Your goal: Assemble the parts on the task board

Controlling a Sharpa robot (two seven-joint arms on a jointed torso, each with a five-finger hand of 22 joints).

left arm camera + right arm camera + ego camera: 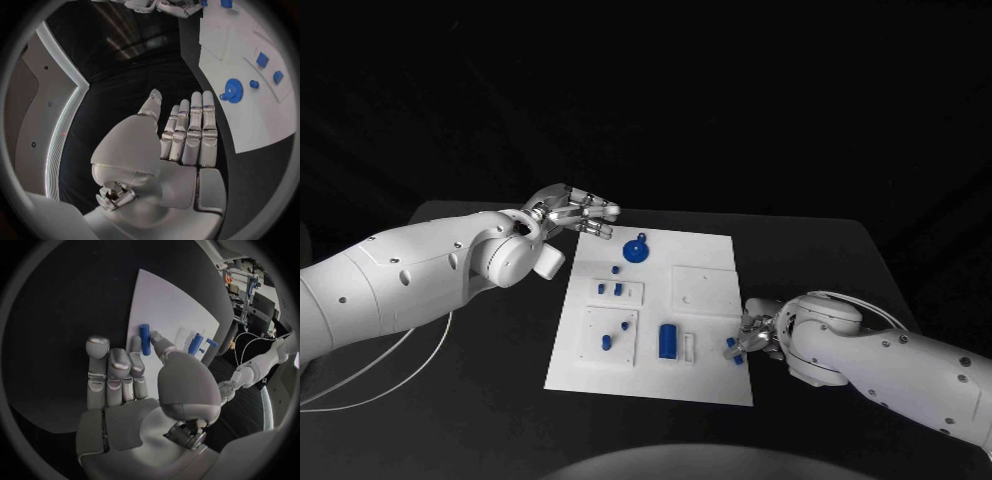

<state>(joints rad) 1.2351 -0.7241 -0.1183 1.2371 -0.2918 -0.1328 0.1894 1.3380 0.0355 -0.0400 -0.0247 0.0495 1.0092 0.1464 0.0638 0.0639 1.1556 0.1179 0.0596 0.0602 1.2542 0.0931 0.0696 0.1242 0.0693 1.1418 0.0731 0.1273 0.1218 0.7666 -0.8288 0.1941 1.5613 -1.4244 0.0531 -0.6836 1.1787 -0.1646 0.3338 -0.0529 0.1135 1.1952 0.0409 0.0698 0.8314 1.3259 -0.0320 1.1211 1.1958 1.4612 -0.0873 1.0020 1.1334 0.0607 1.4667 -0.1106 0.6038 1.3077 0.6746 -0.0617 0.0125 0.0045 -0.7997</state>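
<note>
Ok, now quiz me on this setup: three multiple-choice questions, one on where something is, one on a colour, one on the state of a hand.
1. Where is the blue gear?
A. On the black table, off the board
B. On the task board's far part, near the left hand
C. Stacked on another part

2. What colour is the task board?
A. Red
B. Yellow
C. White

3. How is the left hand?
A. Open, holding nothing
B. Gripping the gear
C. Curled into a fist

Answers:
1 B: the blue gear lies on the task board, just past the left hand.
2 C: the board is white against the black table.
3 A: its fingers are straight and nothing is in them.
</note>
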